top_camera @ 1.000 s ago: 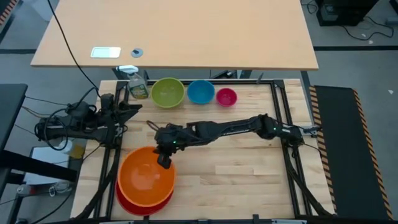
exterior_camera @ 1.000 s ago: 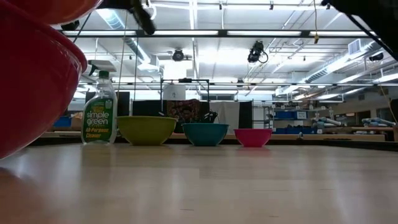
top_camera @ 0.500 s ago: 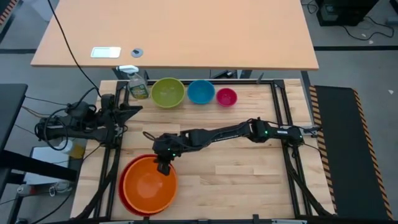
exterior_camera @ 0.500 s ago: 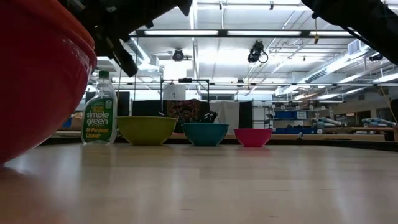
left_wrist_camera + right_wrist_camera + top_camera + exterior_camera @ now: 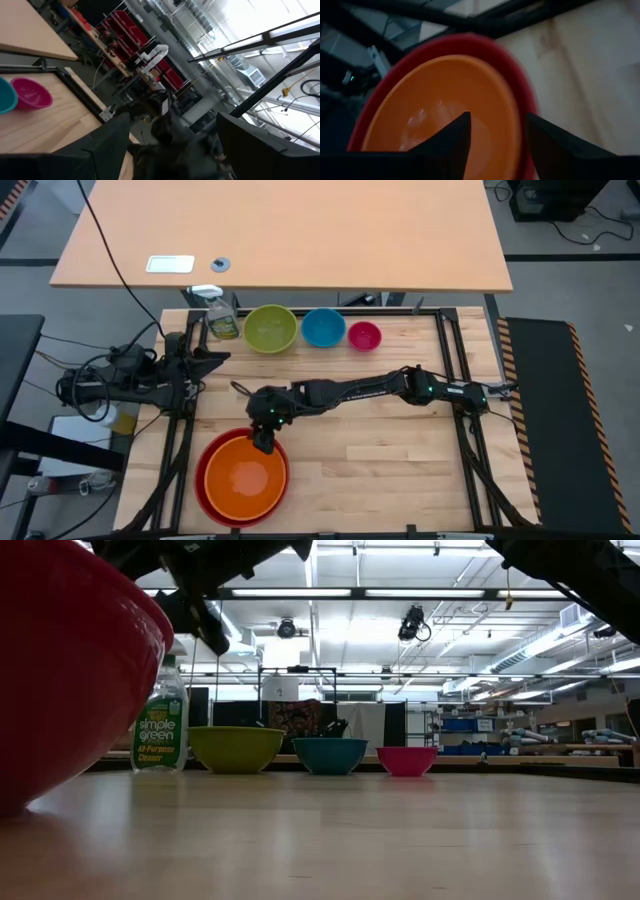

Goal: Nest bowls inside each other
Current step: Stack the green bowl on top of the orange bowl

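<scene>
The orange bowl (image 5: 243,480) sits nested in the red bowl (image 5: 205,492) at the table's near left. My right gripper (image 5: 264,444) hangs open at their far rim. In the right wrist view its two fingers (image 5: 445,145) stand on either side of the orange bowl's rim (image 5: 512,120), apart from it. The yellow-green bowl (image 5: 270,328), blue bowl (image 5: 323,327) and pink bowl (image 5: 364,335) stand on their bases in a row at the far edge. My left gripper (image 5: 212,358) waits open at the table's left edge, clear of everything.
A green spray bottle (image 5: 221,316) stands at the far left, beside the yellow-green bowl. A dark frame (image 5: 450,360) runs along the table's sides. Bare wood (image 5: 380,460) stretches from the nested bowls to the right edge.
My right gripper has sunk and gone toward the table's near edge with the orange bowl. The bowl was up above the red bowl's far part, off centre. It now sits down inside the red bowl, centred in it.
</scene>
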Action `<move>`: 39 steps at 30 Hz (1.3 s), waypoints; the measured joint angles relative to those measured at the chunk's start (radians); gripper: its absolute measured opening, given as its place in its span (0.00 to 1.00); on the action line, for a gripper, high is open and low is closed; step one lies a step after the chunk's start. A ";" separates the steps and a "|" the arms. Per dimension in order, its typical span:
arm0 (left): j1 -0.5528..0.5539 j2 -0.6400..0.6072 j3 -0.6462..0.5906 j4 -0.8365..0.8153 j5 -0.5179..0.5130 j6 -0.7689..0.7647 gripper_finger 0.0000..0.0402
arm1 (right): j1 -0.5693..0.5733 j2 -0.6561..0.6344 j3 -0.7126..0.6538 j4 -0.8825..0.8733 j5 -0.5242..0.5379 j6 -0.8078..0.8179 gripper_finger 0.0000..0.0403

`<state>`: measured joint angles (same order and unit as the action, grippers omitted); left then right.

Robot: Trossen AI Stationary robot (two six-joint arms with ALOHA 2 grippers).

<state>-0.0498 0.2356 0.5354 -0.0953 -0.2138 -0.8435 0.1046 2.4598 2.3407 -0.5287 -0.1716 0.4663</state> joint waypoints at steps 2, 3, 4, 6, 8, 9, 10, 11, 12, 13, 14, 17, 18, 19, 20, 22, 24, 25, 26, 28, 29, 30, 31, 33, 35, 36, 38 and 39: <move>0.000 0.000 0.000 -0.009 0.000 -0.001 0.75 | -0.009 -0.015 0.015 -0.035 0.028 -0.020 0.50; 0.000 0.000 0.000 -0.014 0.000 -0.001 0.75 | -0.014 -0.023 0.016 -0.044 0.044 -0.034 0.51; 0.000 0.000 0.000 -0.014 0.000 0.000 0.75 | -0.020 -0.034 0.016 -0.052 0.062 -0.051 0.51; 0.000 0.000 0.000 -0.016 0.000 -0.001 0.75 | -0.035 -0.055 0.016 -0.094 0.107 -0.096 0.52; 0.000 0.000 0.000 -0.014 0.000 -0.001 0.75 | -0.057 -0.071 0.016 -0.137 0.162 -0.162 0.51; 0.000 0.000 0.000 -0.014 0.000 -0.001 0.75 | -0.072 -0.079 0.016 -0.158 0.187 -0.205 0.51; 0.001 0.000 0.000 -0.014 -0.001 -0.002 0.75 | -0.088 -0.083 0.016 -0.181 0.208 -0.258 0.51; 0.001 0.000 0.000 -0.014 -0.001 -0.002 0.75 | -0.104 -0.085 0.016 -0.196 0.225 -0.315 0.51; 0.001 0.000 0.000 -0.014 -0.001 -0.002 0.75 | -0.121 -0.085 0.016 -0.206 0.238 -0.369 0.51; 0.001 0.000 0.000 -0.014 -0.001 -0.002 0.75 | -0.137 -0.085 0.016 -0.220 0.245 -0.419 0.51; 0.001 0.000 0.000 -0.014 -0.001 -0.001 0.75 | -0.154 -0.084 0.016 -0.236 0.253 -0.460 0.52; 0.001 0.000 0.000 -0.014 -0.001 -0.002 0.75 | -0.205 -0.083 0.016 -0.257 0.288 -0.486 0.53; 0.001 0.000 0.000 -0.015 -0.002 -0.002 0.75 | -0.222 -0.083 0.016 -0.257 0.318 -0.456 0.54; 0.001 0.002 0.000 -0.014 -0.006 -0.002 0.75 | -0.239 -0.083 0.016 -0.260 0.356 -0.406 0.54; 0.001 0.006 0.000 -0.014 -0.009 -0.002 0.75 | -0.259 -0.083 0.016 -0.271 0.401 -0.340 0.55; 0.001 0.011 0.000 -0.016 -0.010 -0.005 0.75 | -0.305 -0.086 0.015 -0.310 0.440 -0.220 0.55; 0.001 0.027 0.000 -0.013 -0.012 -0.006 0.75 | -0.349 -0.089 0.015 -0.328 0.422 -0.139 0.55; 0.001 0.035 0.000 -0.014 -0.015 -0.006 0.75 | -0.371 -0.091 0.015 -0.338 0.400 -0.117 0.55; 0.001 0.045 0.000 -0.016 -0.027 -0.006 0.75 | -0.390 -0.093 0.015 -0.351 0.375 -0.103 0.55; 0.001 0.069 0.000 -0.015 -0.058 -0.004 0.75 | -0.430 -0.092 0.015 -0.366 0.322 -0.096 0.55; 0.001 0.081 0.000 -0.015 -0.077 -0.002 0.75 | -0.448 -0.091 0.015 -0.368 0.304 -0.099 0.55; 0.001 0.094 0.000 -0.015 -0.101 -0.001 0.75 | -0.468 -0.091 0.015 -0.369 0.287 -0.106 0.55; 0.001 0.110 0.000 -0.015 -0.129 0.000 0.75 | -0.486 -0.091 0.015 -0.366 0.282 -0.115 0.55; 0.001 0.138 0.000 -0.015 -0.175 0.012 0.75 | -0.521 -0.091 0.015 -0.362 0.277 -0.132 0.54; 0.001 0.165 0.000 -0.014 -0.209 0.024 0.75 | -0.555 -0.091 0.015 -0.363 0.243 -0.152 0.54; 0.001 0.177 0.000 -0.014 -0.224 0.025 0.75 | -0.570 -0.091 0.015 -0.363 0.223 -0.164 0.54; 0.001 0.202 0.000 -0.013 -0.251 0.020 0.75 | -0.593 -0.091 0.008 -0.345 0.202 -0.223 0.54; 0.001 0.213 0.000 -0.013 -0.265 0.020 0.75 | -0.600 -0.091 -0.003 -0.314 0.199 -0.266 0.54</move>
<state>-0.0486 0.4489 0.5350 -0.1085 -0.4790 -0.8238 -0.4957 2.3692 2.3381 -0.8424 0.0271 0.2001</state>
